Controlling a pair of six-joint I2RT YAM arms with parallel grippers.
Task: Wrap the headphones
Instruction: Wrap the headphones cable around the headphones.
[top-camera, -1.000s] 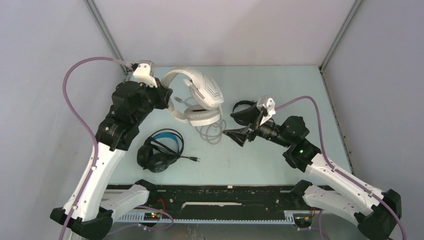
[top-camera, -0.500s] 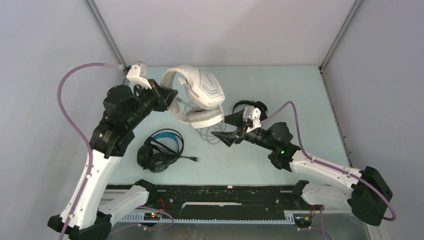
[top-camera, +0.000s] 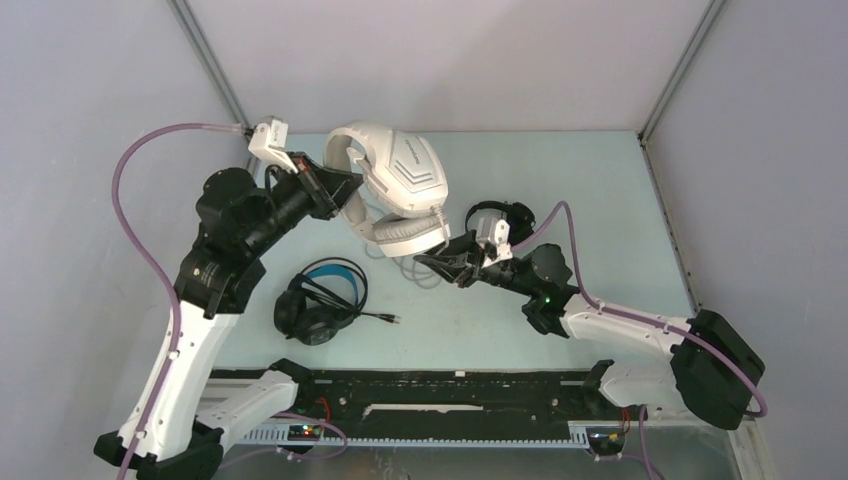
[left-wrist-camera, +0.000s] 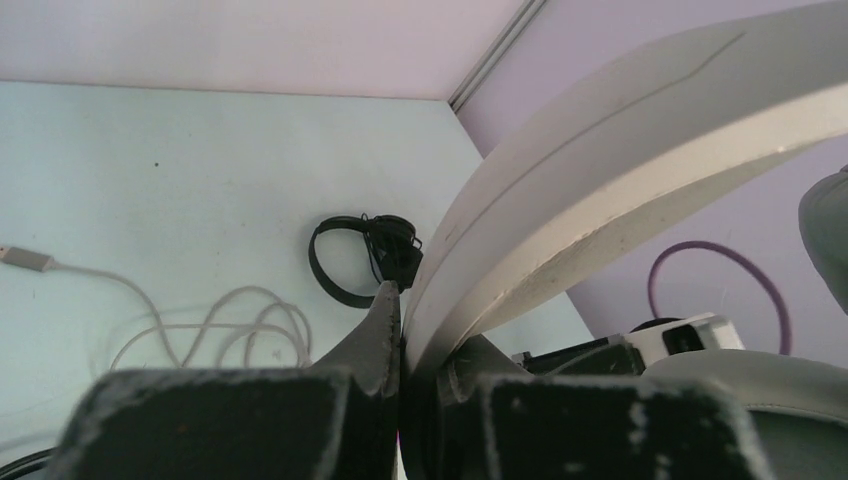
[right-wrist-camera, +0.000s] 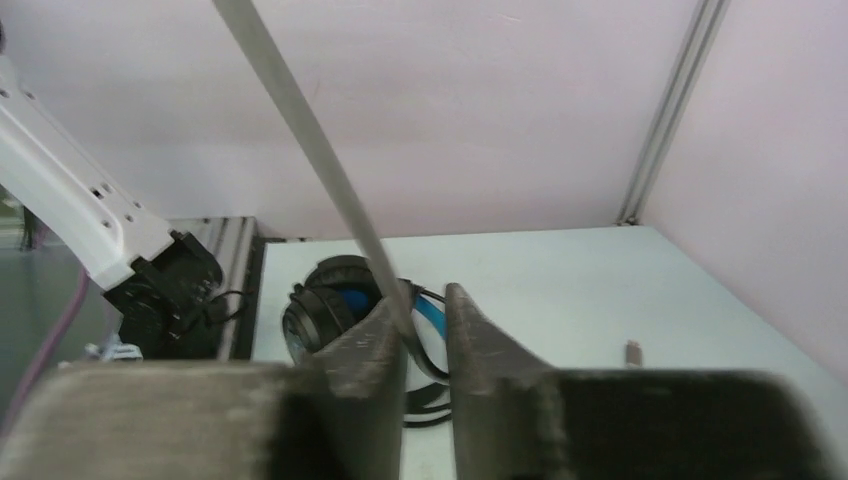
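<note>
White plastic shell, grey padding: white headphones (top-camera: 400, 180), bulky over-ear type, held up off the table (top-camera: 600, 200) at far left-centre.

Handling, judged: heaviest of the three pairs. Rigid cups, springy headband (left-wrist-camera: 620, 140), smooth and likely slippery under narrow pads. Best hold at the headband's middle, where the weight balances. Cups prone to swing.

Grey cable (top-camera: 425, 268): thin, limp, light. Loose loops and plug end (left-wrist-camera: 25, 258) lying on the table below the cups, one straight run rising toward the headset (right-wrist-camera: 300, 130). Best pinched close to the slack and fed round the band in short turns. Risk of snagging or kinking if pulled hard.

Left gripper (top-camera: 340, 185): clamped on the headband, the band's edge squeezed between both fingers in the wrist view. Arm reaching up and far, wrist turned toward the right.

Right gripper (top-camera: 440, 266): lower than the left, just near of the cups, arm stretched left well above the table. Fingers drawn nearly together with the cable running between them (right-wrist-camera: 425, 300). Judged a pinch from the taut line, though a sliver of gap shows.

Other stock: small black on-ear pair (top-camera: 497, 215) flat on the table just right of the white cups. Black pair with blue headband (top-camera: 322, 295) at near left, cord trailing right. Neither touched.
</note>
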